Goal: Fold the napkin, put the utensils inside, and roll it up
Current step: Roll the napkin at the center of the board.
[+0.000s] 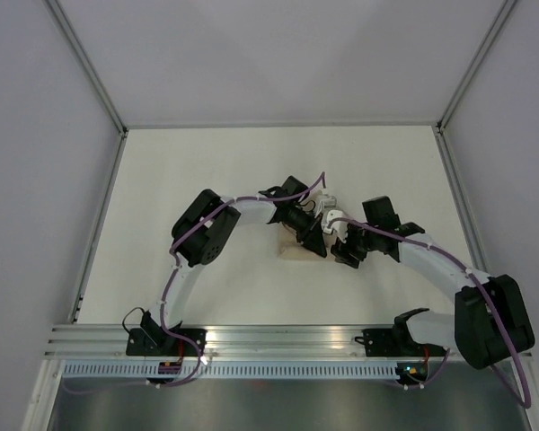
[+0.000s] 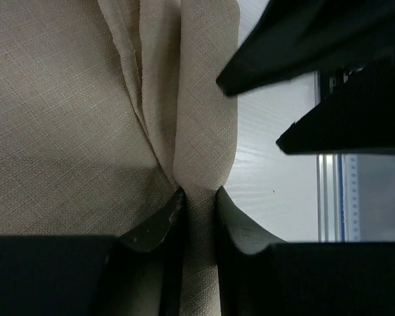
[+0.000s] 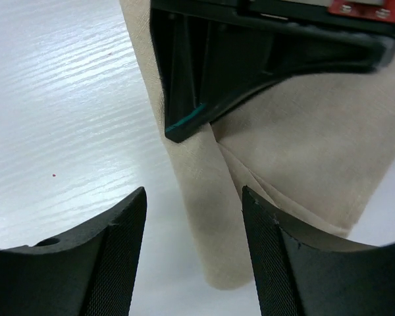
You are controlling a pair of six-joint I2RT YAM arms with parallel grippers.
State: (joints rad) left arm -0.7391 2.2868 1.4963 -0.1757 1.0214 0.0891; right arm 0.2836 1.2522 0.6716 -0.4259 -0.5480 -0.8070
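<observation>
Lying bunched at the middle of the top view, the napkin [image 1: 293, 252] rests on the white worktop [image 1: 207, 171]. Your left jaws are clenched on a fold of it; your right jaws stand released, spread over its folded edge.

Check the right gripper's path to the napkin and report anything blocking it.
Nothing lies between them: the right gripper is open, its fingers straddling the rolled edge of the napkin. The only crowding is the left gripper, shut on the cloth just beyond, so a further advance would likely meet it.
</observation>
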